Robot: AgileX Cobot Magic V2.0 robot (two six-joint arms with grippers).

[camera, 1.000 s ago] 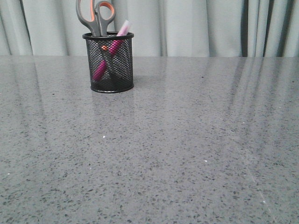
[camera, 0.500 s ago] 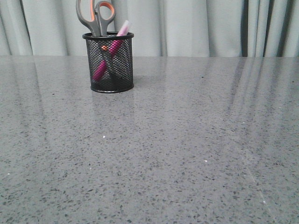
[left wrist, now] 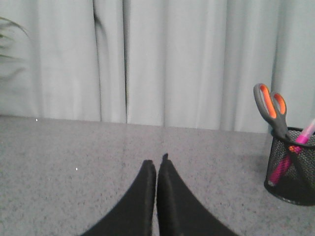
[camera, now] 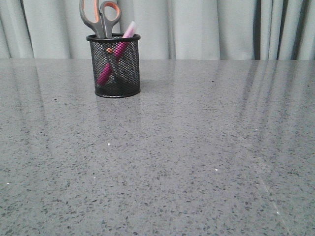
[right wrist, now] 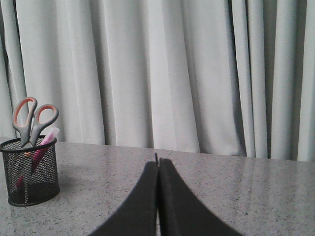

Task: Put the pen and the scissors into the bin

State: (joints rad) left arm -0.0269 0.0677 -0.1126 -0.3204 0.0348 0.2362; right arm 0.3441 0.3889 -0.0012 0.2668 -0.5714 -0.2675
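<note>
The black mesh bin [camera: 115, 69] stands upright at the far left of the grey table. Inside it, the scissors [camera: 100, 17] stand blades down with their grey, orange-lined loops above the rim. The magenta pen [camera: 118, 51] leans across the bin, its pale cap poking out. Both wrist views show the same bin [left wrist: 292, 167] [right wrist: 29, 172], scissors [left wrist: 272, 108] [right wrist: 32, 119] and pen [left wrist: 300, 145] [right wrist: 44, 142]. My left gripper [left wrist: 156, 164] and right gripper [right wrist: 157, 163] are shut with nothing in them, both well away from the bin. Neither arm appears in the front view.
Pale pleated curtains [camera: 206, 27] hang behind the table's far edge [camera: 221, 59]. A speckled grey tabletop [camera: 187, 157] stretches from the bin toward the front and right.
</note>
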